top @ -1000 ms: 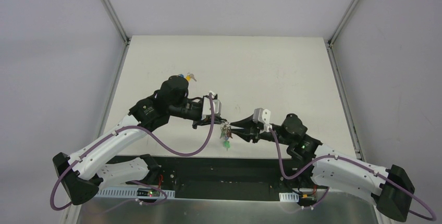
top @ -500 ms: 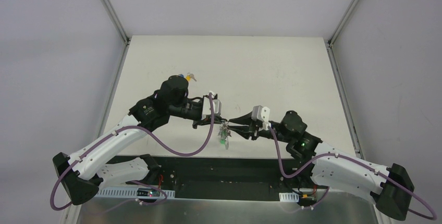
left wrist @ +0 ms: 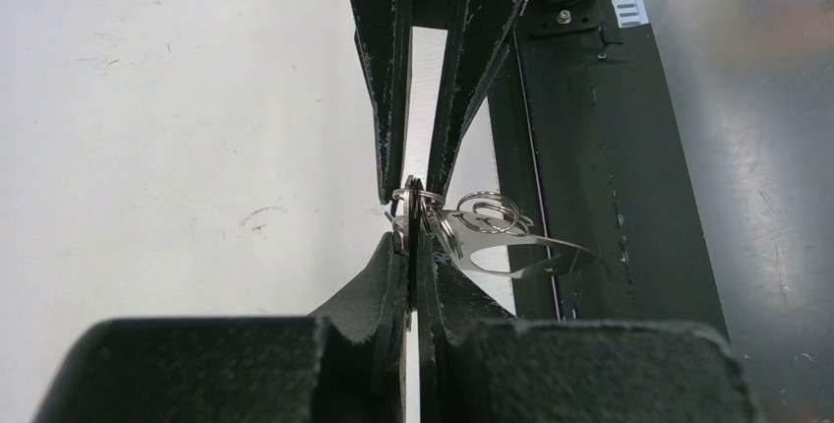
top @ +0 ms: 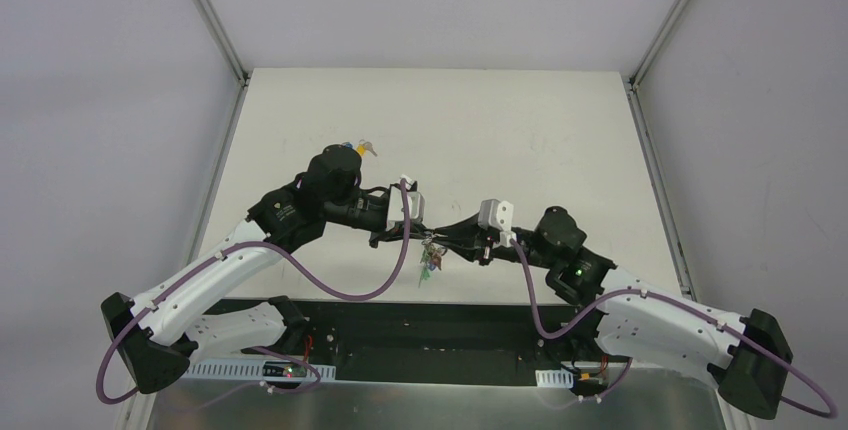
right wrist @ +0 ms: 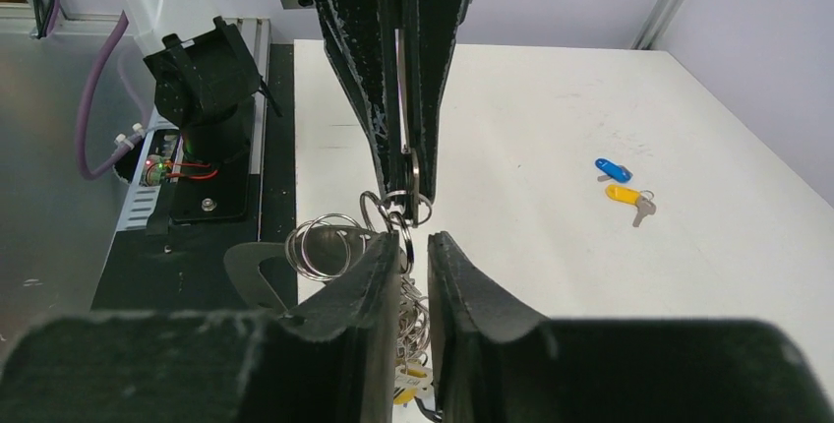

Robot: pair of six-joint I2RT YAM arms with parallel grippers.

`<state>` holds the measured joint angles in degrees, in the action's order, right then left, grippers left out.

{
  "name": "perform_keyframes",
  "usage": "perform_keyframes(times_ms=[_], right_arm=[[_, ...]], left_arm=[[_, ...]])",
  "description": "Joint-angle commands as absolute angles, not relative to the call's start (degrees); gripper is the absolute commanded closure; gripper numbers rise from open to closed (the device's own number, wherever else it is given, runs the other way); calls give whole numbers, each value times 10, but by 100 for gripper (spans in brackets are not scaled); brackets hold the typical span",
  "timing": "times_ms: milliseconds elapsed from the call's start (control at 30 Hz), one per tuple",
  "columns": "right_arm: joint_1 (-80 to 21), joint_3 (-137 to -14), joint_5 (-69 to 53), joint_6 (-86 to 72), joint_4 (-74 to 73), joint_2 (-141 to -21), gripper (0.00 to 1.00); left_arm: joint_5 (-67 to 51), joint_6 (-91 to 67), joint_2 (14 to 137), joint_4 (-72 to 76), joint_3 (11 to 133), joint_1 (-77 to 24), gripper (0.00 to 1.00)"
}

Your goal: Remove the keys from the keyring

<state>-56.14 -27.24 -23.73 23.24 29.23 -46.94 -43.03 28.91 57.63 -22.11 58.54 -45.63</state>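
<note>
The keyring (top: pixel 432 250) hangs in the air between the two arms, above the table's near edge. My left gripper (top: pixel 418 233) is shut on one thin ring (left wrist: pixel 413 199) of it, and a cluster of split rings (left wrist: pixel 489 212) and a flat metal clip (left wrist: pixel 516 252) stick out beside its fingertips. My right gripper (right wrist: pixel 415 246) faces it tip to tip. Its jaws stand a narrow gap apart around the hanging rings and keys (right wrist: pixel 413 344), with the left finger (right wrist: pixel 379 271) touching a ring. A green-headed key (top: pixel 430 272) dangles lowest. A blue key (right wrist: pixel 612 168) and a yellow key (right wrist: pixel 624 194) lie loose on the table.
The white table (top: pixel 520 140) stretches behind the arms. The loose blue and yellow keys (top: pixel 358 147) lie behind the left arm's wrist. A black base plate (left wrist: pixel 590 148) with cables runs along the near edge under the keyring.
My right gripper has moved left and slightly up, closing in on the left gripper's tips and the ring. The keyring has shifted a little with it. The left arm has stayed still.
</note>
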Motion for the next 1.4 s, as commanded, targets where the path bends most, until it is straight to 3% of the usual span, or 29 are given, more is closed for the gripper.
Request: perform_keyframes(times_ms=[0, 167, 267, 733, 900, 1367], right_arm=[[-564, -304, -263, 238, 312, -474, 81], [-564, -297, -261, 235, 312, -466, 89], [-564, -289, -259, 233, 311, -456, 100], [-564, -231, -235, 216, 346, -472, 100], [-564, -234, -231, 215, 346, -472, 73], [-564, -273, -239, 237, 289, -422, 71]], left_arm=[[-456, 290, 566, -188, 595, -450, 100], [-454, 290, 565, -188, 595, -450, 100], [-453, 290, 564, -188, 595, -450, 100], [-458, 290, 566, -188, 596, -447, 100], [-458, 290, 566, -188, 596, -447, 100], [-460, 290, 566, -188, 597, -446, 100]])
